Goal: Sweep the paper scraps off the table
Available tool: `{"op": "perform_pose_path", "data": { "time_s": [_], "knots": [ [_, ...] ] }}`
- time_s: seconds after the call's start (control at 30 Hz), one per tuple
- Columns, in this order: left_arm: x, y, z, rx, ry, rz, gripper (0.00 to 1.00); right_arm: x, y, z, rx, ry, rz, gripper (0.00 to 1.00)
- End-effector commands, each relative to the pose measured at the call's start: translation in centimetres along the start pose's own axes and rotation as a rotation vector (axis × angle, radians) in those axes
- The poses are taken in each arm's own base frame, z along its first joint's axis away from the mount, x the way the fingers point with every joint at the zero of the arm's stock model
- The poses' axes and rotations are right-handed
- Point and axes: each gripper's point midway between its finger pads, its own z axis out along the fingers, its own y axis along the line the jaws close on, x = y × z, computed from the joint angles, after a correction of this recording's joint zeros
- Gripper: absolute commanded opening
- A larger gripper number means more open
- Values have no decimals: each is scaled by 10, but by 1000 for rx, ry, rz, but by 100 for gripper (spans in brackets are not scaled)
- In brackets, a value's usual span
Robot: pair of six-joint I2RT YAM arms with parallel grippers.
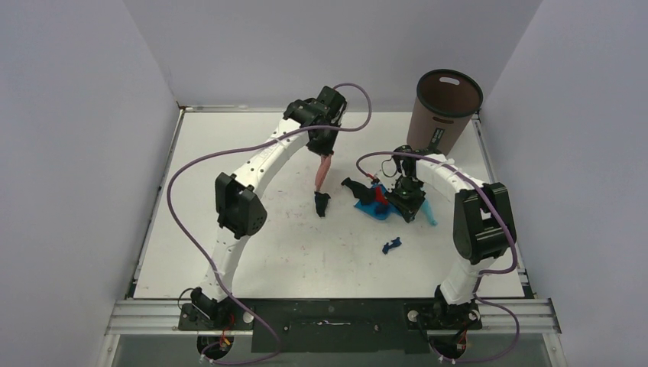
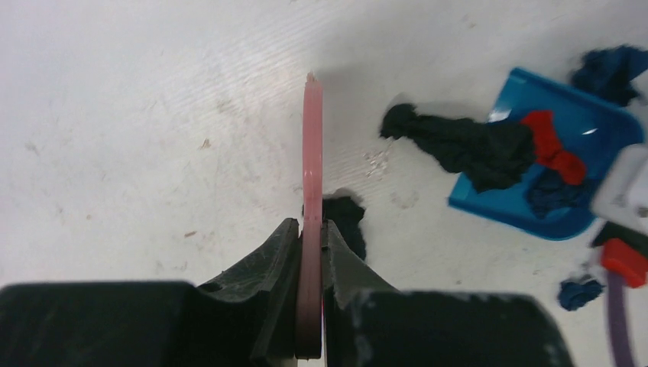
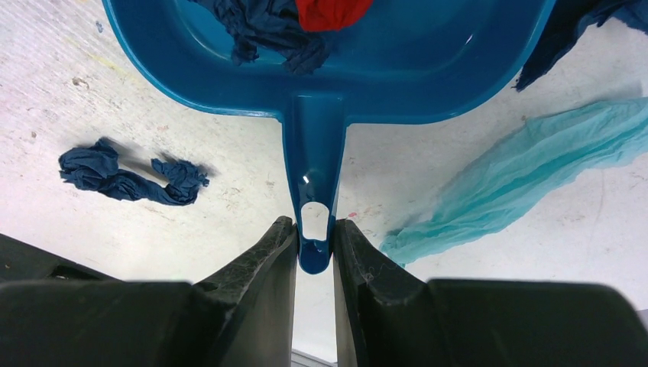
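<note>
My left gripper (image 1: 325,151) (image 2: 311,229) is shut on the pink hand brush (image 1: 323,173) (image 2: 312,168), which points down at the white table (image 1: 229,145). A black scrap (image 1: 322,203) (image 2: 350,223) lies at the brush's tip. A long black scrap (image 1: 355,186) (image 2: 458,145) lies half on the lip of the blue dustpan (image 1: 372,208) (image 2: 510,200). A red scrap (image 2: 552,141) (image 3: 332,11) and a dark blue one (image 3: 267,30) lie in the pan. My right gripper (image 1: 409,200) (image 3: 313,233) is shut on the pan's handle (image 3: 313,168).
A dark blue scrap (image 1: 392,245) (image 3: 130,177) lies loose in front of the pan. A light-blue strip (image 1: 430,212) (image 3: 527,180) lies to its right. Another dark blue scrap (image 2: 611,69) lies behind the pan. A brown bin (image 1: 447,107) stands at the back right.
</note>
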Motion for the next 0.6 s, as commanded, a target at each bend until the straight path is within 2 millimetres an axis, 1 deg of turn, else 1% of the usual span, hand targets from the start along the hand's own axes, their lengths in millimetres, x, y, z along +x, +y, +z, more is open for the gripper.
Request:
{"op": "perform_pose_path", "data": {
  "time_s": [0.0,0.07,0.13,0.27,0.33,0.4,0.47,0.57],
  "knots": [
    [13,40,-43,-185,16,27,0,-5,-2,-8,-5,-9,-19,5],
    [22,51,-54,-233,30,31,0,-6,-1,-7,-7,-2,-27,5],
    [32,57,-63,-259,51,33,0,-6,1,-7,-8,6,-42,5],
    [57,60,-74,-263,103,13,0,-7,6,-8,-16,19,-96,6],
    [67,60,-78,-267,113,2,0,-8,8,-8,-15,26,-113,6],
    [73,61,-84,-271,102,-8,0,-8,11,-8,-23,33,-137,6],
    [78,62,-91,-292,95,-16,0,-8,18,-10,-36,36,-173,6],
    [84,65,-105,-311,74,-34,0,-10,37,-14,-57,31,-244,6]
  ]
}}
